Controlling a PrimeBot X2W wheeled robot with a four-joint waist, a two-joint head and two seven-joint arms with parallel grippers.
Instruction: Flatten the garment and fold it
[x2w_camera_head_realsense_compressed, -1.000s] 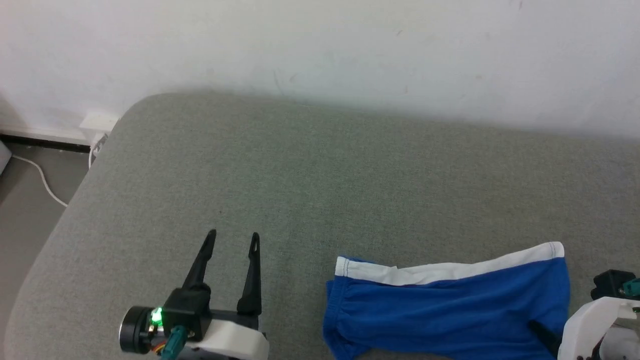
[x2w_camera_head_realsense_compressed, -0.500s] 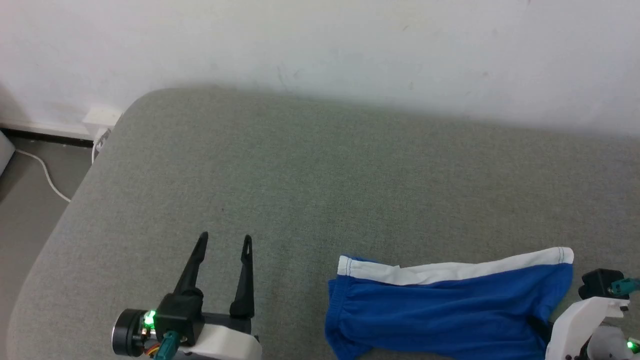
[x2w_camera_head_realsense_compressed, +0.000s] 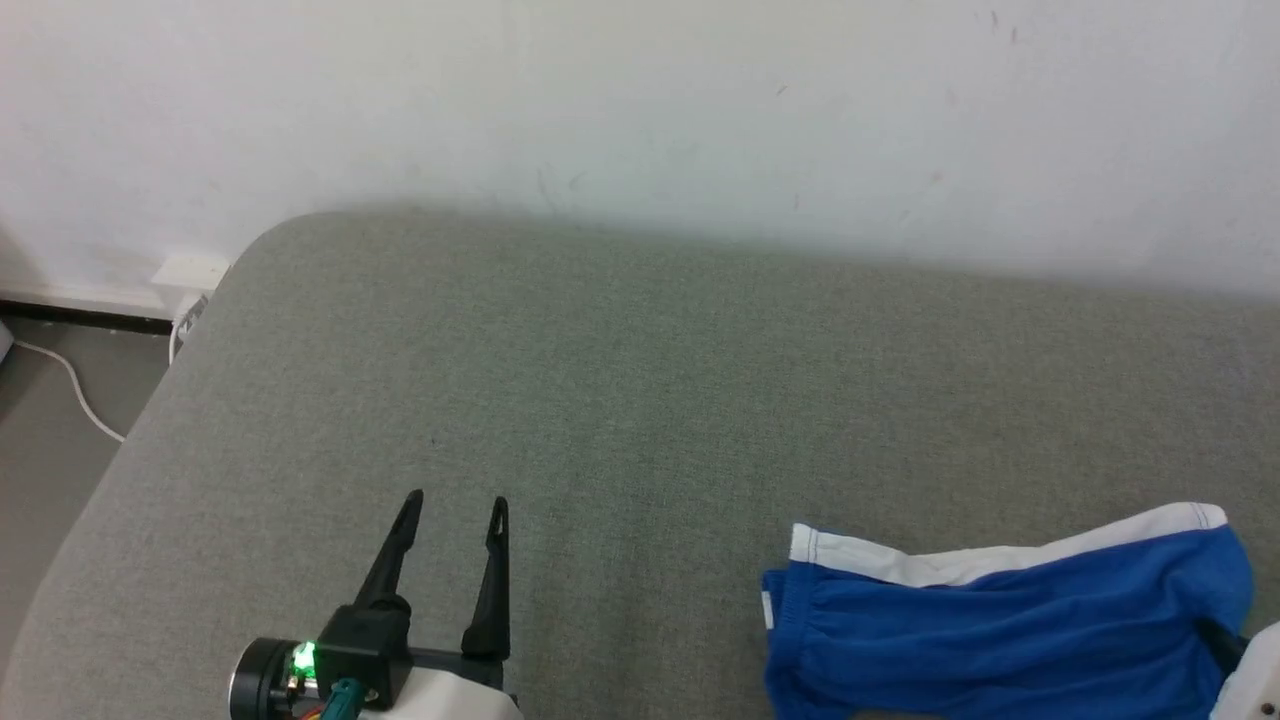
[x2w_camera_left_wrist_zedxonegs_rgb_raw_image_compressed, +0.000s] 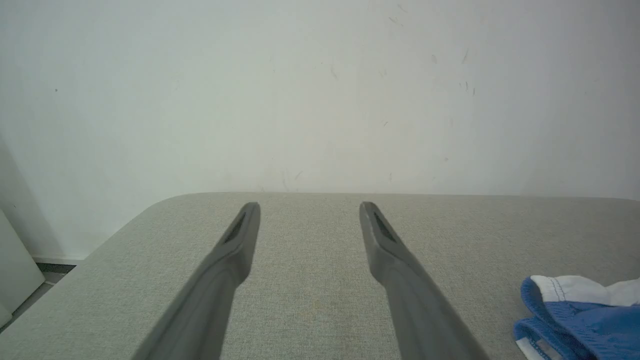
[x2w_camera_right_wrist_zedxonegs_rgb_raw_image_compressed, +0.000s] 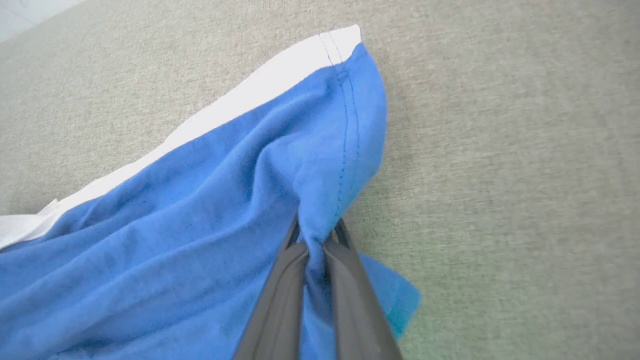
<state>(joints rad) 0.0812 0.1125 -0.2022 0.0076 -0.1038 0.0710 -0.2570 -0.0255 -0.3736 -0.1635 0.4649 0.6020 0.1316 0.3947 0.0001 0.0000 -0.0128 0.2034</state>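
The garment (x2w_camera_head_realsense_compressed: 1000, 630) is a pair of royal-blue shorts with a white trim band, lying rumpled at the lower right of the grey-green padded surface (x2w_camera_head_realsense_compressed: 640, 400). Its gathered waistband end (x2w_camera_left_wrist_zedxonegs_rgb_raw_image_compressed: 575, 320) points toward my left arm. My right gripper (x2w_camera_right_wrist_zedxonegs_rgb_raw_image_compressed: 317, 227) is shut on a pinch of blue fabric near the hem corner of the garment (x2w_camera_right_wrist_zedxonegs_rgb_raw_image_compressed: 175, 240), pulling it into a ridge. Its pale wrist shell (x2w_camera_head_realsense_compressed: 1255, 675) sits at the lower right corner of the head view. My left gripper (x2w_camera_head_realsense_compressed: 455, 505) is open, with nothing between its fingers (x2w_camera_left_wrist_zedxonegs_rgb_raw_image_compressed: 240, 240), well to the left of the shorts.
A white wall (x2w_camera_head_realsense_compressed: 640, 100) rises right behind the padded surface. The surface's rounded left edge drops to a floor with a white cable (x2w_camera_head_realsense_compressed: 70, 380) and a wall socket (x2w_camera_head_realsense_compressed: 185, 272).
My right gripper has shut on the fabric and dragged the shorts to the right across the surface. The head camera has shifted slightly. The left gripper holds its place, still open.
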